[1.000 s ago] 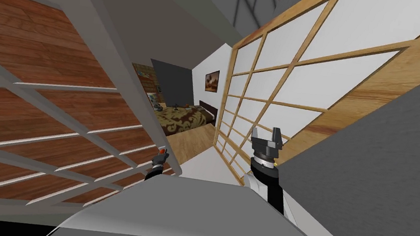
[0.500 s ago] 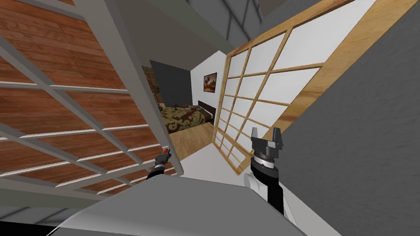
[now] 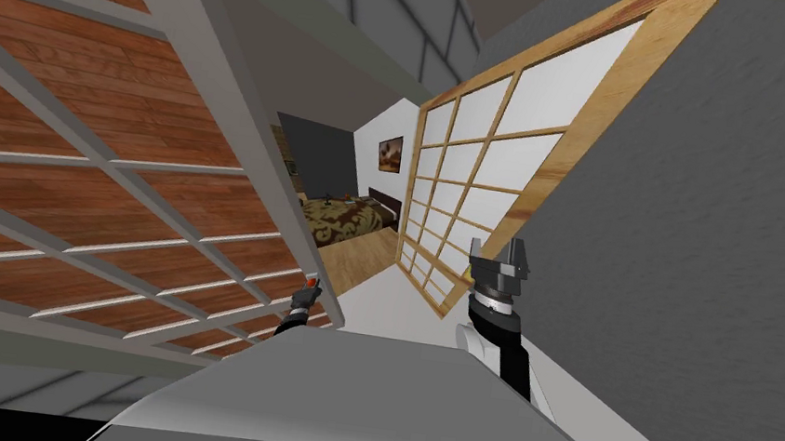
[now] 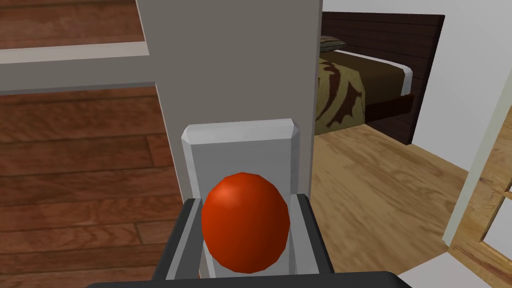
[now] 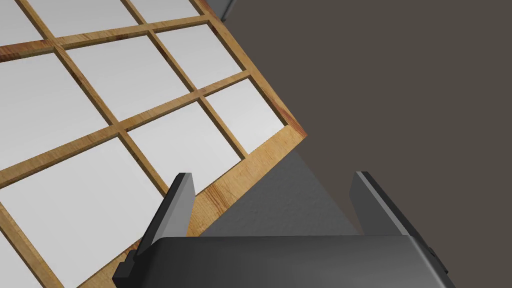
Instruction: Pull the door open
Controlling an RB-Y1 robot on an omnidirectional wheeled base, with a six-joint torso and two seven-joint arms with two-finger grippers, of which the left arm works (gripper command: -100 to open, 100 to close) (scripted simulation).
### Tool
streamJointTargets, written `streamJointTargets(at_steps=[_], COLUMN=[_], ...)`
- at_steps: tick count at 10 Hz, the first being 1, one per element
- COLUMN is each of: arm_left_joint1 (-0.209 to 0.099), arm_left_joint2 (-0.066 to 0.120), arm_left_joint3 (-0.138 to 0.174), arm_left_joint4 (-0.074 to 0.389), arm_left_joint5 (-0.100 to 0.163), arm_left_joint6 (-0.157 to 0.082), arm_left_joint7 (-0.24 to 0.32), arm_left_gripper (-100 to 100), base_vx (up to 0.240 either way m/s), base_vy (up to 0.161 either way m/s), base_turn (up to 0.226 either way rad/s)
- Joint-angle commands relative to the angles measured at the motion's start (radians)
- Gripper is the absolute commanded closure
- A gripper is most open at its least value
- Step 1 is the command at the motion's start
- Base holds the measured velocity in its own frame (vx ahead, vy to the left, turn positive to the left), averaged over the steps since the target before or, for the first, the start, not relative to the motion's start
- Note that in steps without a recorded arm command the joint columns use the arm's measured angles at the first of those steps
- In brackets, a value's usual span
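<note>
The left gripper's (image 4: 247,201) fingers clamp the red knob (image 4: 245,232) on both sides. It sits on a pale plate (image 4: 239,145) at the grey edge of the wood-panelled door (image 3: 114,104). The right gripper's (image 5: 273,179) fingers stand wide apart near the lattice screen (image 5: 100,85).

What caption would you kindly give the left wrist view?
Left gripper shut on the red knob of the door, bed beyond.

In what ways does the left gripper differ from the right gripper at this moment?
The left gripper is shut on the red knob; the right gripper is open and empty. The left gripper is at the grey frame of the door; the right gripper points toward a wooden lattice screen, touching nothing. Both have two thin fingers on a dark box.
</note>
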Motion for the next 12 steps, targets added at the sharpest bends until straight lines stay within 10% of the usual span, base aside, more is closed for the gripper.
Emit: streamJointTargets(at_steps=[1, 12], arm_left_joint1=[0.006, 0.069], arm_left_joint2=[0.008, 0.106], arm_left_joint3=[-0.019, -0.160], arm_left_joint4=[-0.002, -0.033], arm_left_joint5=[-0.009, -0.078], arm_left_joint6=[-0.008, -0.089], arm_left_joint7=[0.016, 0.140], arm_left_gripper=[100, 100], base_vx=[-0.236, -0.225], base_vy=[0.020, 0.017], base_turn=[-0.094, -0.089])
